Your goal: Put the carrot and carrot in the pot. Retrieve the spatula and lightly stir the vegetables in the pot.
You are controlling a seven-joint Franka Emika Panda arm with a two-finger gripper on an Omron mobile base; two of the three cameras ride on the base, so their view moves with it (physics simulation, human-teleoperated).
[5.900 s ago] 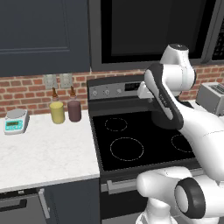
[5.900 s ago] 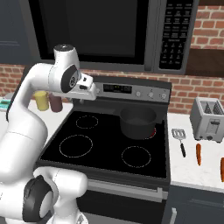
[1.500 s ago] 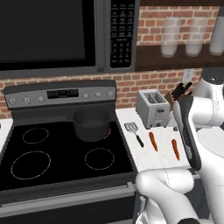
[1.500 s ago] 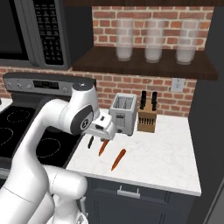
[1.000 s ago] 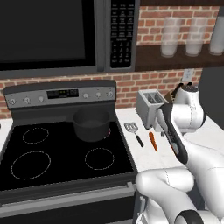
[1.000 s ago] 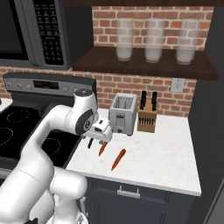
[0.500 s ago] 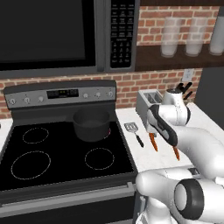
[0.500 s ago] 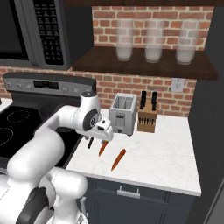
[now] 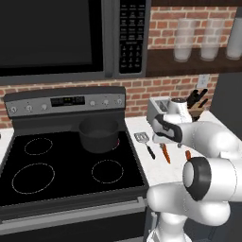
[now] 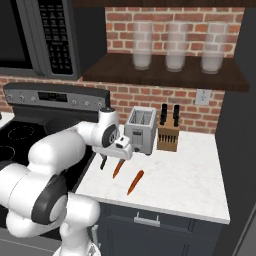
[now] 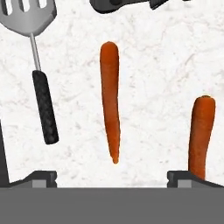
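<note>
Two orange carrots lie on the white marble counter right of the stove. The nearer carrot (image 11: 110, 100) (image 9: 165, 153) (image 10: 118, 168) points its thin tip at my gripper (image 11: 112, 177) (image 9: 162, 141) (image 10: 120, 156), which hovers open just above it, fingertips spread wide to either side. The second carrot (image 11: 201, 133) (image 9: 187, 155) (image 10: 135, 182) lies beside it, close to one fingertip. The spatula (image 11: 43, 105) (image 9: 144, 142) (image 10: 103, 162) lies flat on the other side, slotted head away from me. The dark grey pot (image 9: 98, 134) stands on the stove's back right burner.
A silver toaster (image 10: 140, 131) and a knife block (image 10: 168, 135) stand against the brick wall just behind the carrots. The black stove top (image 9: 56, 165) lies left of the counter. A shelf with glass jars (image 10: 175, 47) hangs overhead.
The base drove right from the stove to this counter. In the last second the arm has folded down, bringing the open gripper low over the nearer carrot.
</note>
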